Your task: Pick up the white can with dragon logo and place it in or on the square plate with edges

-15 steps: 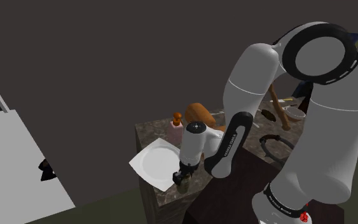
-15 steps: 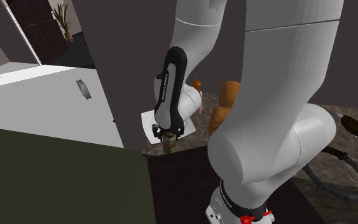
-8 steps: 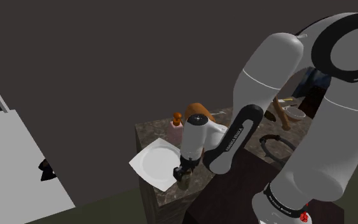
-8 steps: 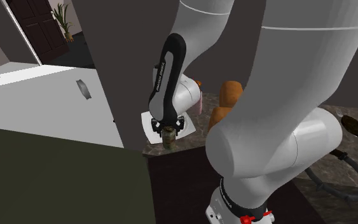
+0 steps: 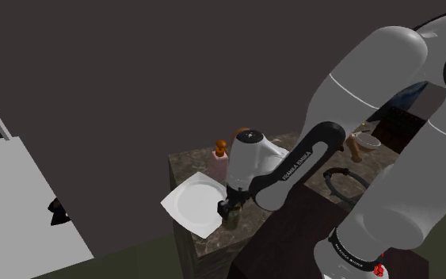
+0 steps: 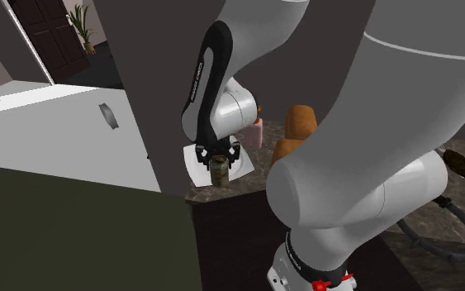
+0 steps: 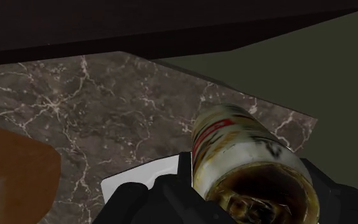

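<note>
The tool [image 6: 216, 159] clasps the pale can [image 6: 219, 173] beside the white plate [image 5: 188, 203] at the shoulder view's lower centre; released near the plate's outer corner, it might topple off the worktop [image 5: 193, 164].

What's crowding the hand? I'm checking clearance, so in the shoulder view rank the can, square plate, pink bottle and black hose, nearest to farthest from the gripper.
1. can: clasped in the gripper.
2. square plate: right beside it, toward the view's left.
3. pink bottle: beyond the plate's far corner.
4. black hose: farthest, at the view's right past the arm.
</note>
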Tool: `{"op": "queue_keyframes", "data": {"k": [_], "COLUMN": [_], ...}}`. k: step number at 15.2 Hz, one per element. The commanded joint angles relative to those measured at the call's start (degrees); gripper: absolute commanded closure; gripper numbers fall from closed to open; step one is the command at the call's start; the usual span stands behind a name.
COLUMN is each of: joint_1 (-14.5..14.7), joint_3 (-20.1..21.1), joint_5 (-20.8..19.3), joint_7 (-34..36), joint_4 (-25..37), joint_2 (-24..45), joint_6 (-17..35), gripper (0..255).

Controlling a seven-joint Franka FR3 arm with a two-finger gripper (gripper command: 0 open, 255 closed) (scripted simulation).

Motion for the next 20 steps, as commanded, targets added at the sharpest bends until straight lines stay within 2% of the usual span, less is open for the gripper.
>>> {"op": "queue_keyframes", "data": {"k": [1, 2, 7, 16, 20], "joint_1": [0.3, 0.5, -2.4, -3.5, -2.9], "joint_3": [0.4, 0.3, -2.3, -6.1, -6.9], "joint_5": [2.8, 3.2, -3.2, -8.7, -10.2], "joint_7": [-1.9, -2.2, -1.8, -3.4, -2.4], "joint_4": [0.0, 0.0, 10.6, 33.1, 33.1], "joint_2": [-2.3, -2.7, 4.0, 17.1, 19.7], "joint_6": [-2.1, -2.5, -7.0, -17.2, -14.6], "gripper": [255, 255, 255, 255, 255]}}
